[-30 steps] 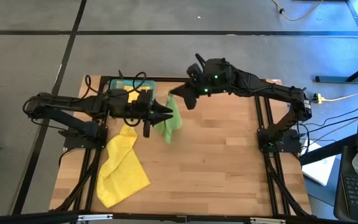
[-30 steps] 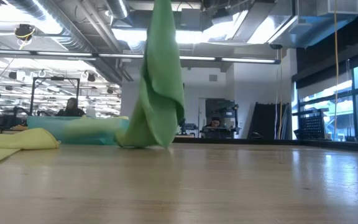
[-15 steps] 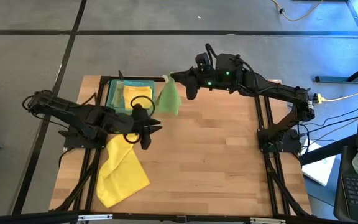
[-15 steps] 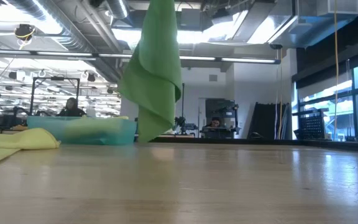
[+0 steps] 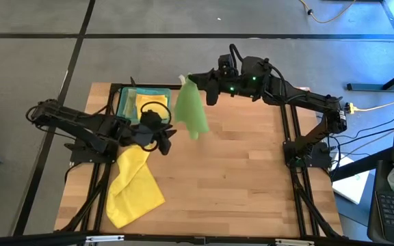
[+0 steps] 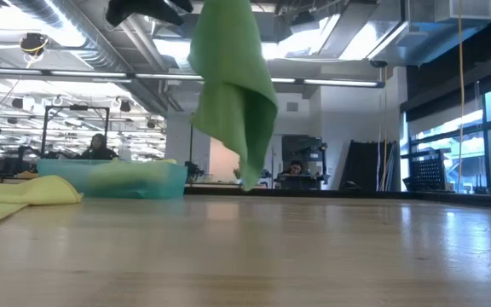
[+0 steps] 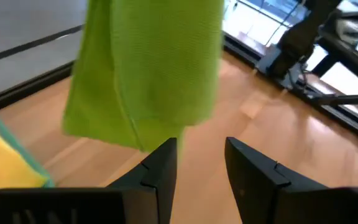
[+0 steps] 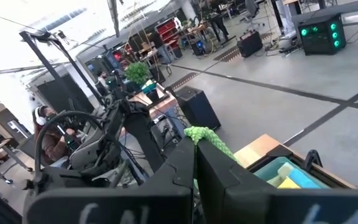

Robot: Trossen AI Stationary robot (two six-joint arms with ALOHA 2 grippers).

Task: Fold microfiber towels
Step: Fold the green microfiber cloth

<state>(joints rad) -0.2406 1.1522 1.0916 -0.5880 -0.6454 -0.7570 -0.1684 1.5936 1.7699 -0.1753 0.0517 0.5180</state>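
Observation:
A bright green microfiber towel (image 5: 191,113) hangs in the air over the far middle of the table, with my right gripper (image 5: 186,81) shut on its top. In the low view the green towel (image 6: 235,94) ends in a tip (image 6: 250,182) above the tabletop. My left gripper (image 5: 172,134) is open just left of the towel. Its two fingers (image 7: 166,163) stand apart with nothing between them, and the towel (image 7: 148,68) hangs right beyond their tips. A yellow towel (image 5: 134,183) lies crumpled on the table's near left. My right gripper pinches the green towel's top end between its two shut fingers; a bunch of cloth (image 8: 205,138) pokes out past them. The fingers lie about level and come from the table's right. The towel hangs below in slack folds, clear of the table.
A translucent teal tray (image 5: 124,104) at the far left of the table holds another yellow cloth (image 5: 150,102); it also shows in the low view (image 6: 118,179). The wooden tabletop (image 5: 238,184) is bare to the right of and nearer than the hanging towel.
My right gripper has risen and tipped up with the green towel. The towel's lower end, which lay on the table, is now lifted clear and swings. My left gripper has drawn back from the towel toward the table's left and turned.

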